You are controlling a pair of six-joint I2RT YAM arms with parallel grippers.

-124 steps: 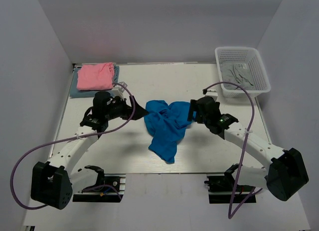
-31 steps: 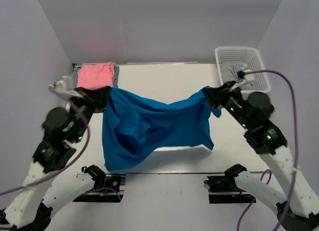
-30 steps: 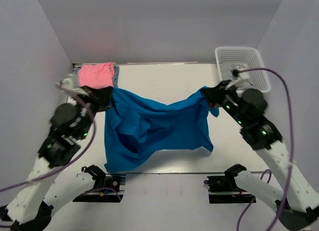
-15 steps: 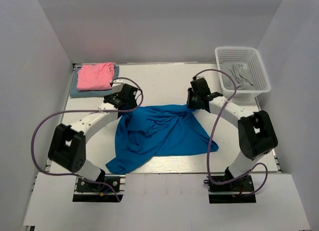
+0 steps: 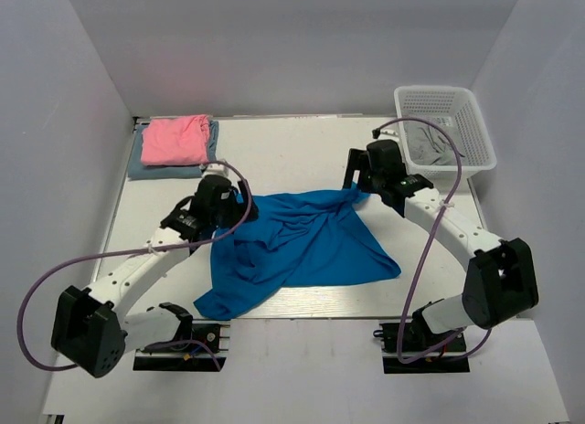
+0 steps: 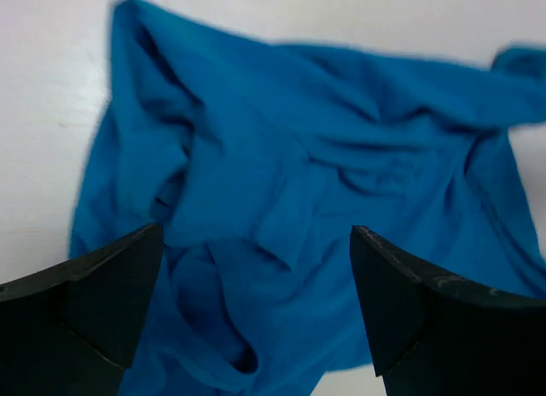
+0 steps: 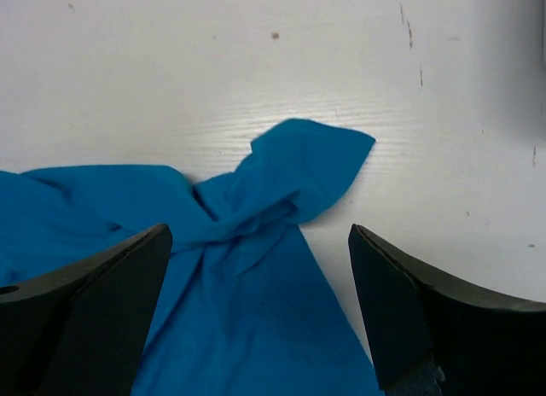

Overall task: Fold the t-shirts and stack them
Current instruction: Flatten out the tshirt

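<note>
Though softly crumpled, the blue shirt (image 5: 302,246) is spread on the white grained tabletop (image 5: 292,154). Left fingers (image 6: 85,302) and right fingers (image 7: 85,302) are held wide, empty.

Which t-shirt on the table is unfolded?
The large bright blue cloth t-shirt, spread rumpled at the centre. The pink t-shirt lies folded atop the dull grey-blue one at the far-left corner.

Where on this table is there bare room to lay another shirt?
The far strip of table between the pink shirt and the basket is bare. The middle is crowded: the blue shirt sprawls there, with the left gripper and right gripper open over its far corners.
</note>
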